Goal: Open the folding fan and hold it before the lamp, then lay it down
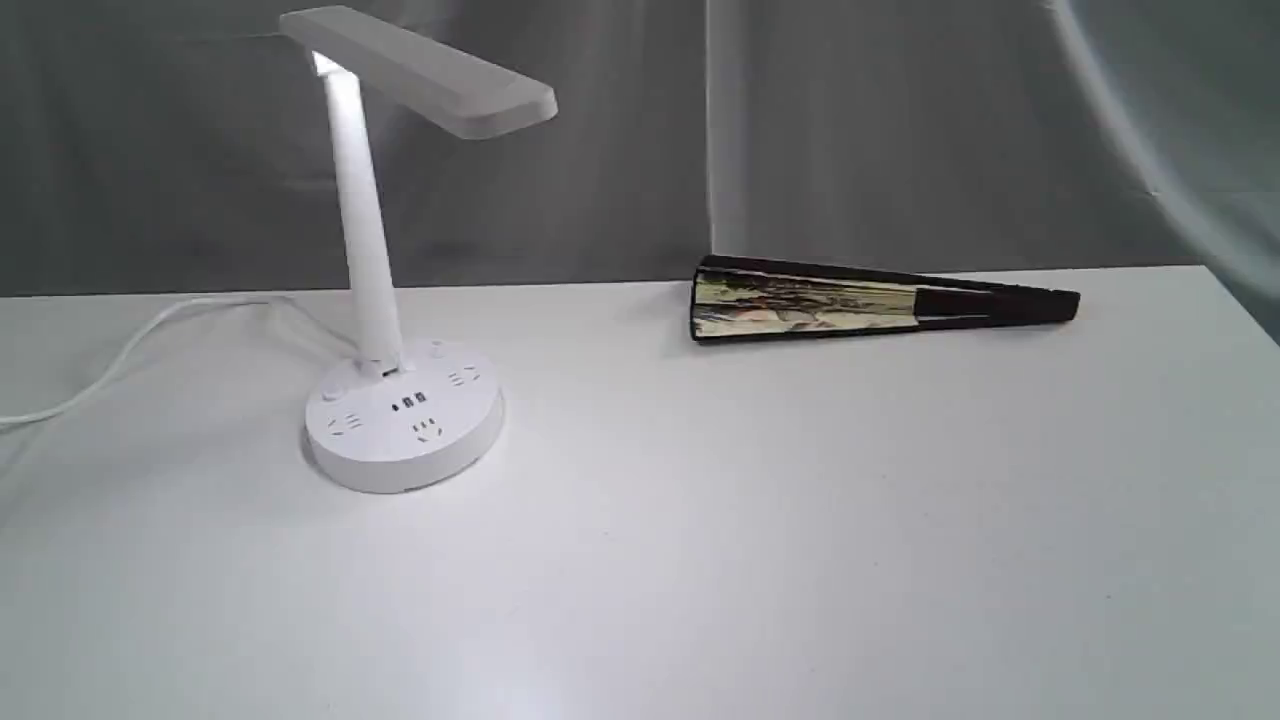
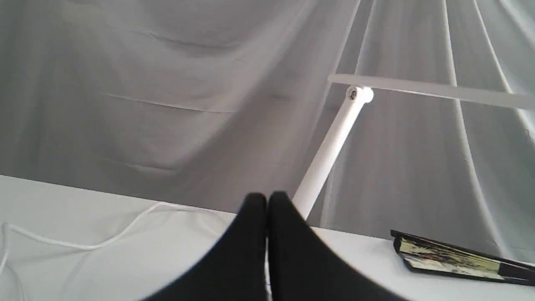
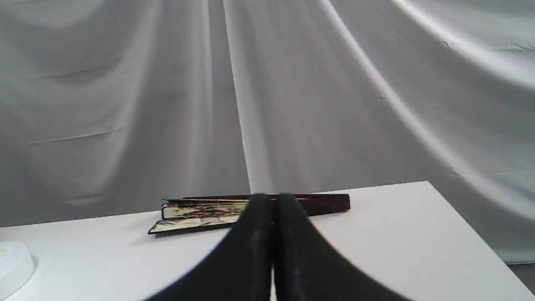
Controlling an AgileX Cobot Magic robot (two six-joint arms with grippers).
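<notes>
The folding fan (image 1: 880, 301) lies folded, slightly splayed, near the table's far edge right of middle, its painted leaf end toward the lamp and its maroon ribs pointing right. It also shows as the fan (image 2: 455, 259) and the fan (image 3: 205, 212). The white lamp (image 1: 372, 260) stands left of middle, bar head lit and reaching right; its stem (image 2: 330, 150) shows in the left wrist view. Neither arm appears in the exterior view. My left gripper (image 2: 266, 200) has its black fingers pressed together, holding nothing. My right gripper (image 3: 273, 200) is likewise shut and empty, well short of the fan.
The lamp's white cord (image 1: 130, 345) trails off the left side of the white table (image 1: 700, 560). A grey cloth backdrop (image 1: 900, 130) hangs behind the table. The table's right edge (image 3: 468, 230) drops off beside the fan. The lamp's round base (image 3: 12, 263) peeks in.
</notes>
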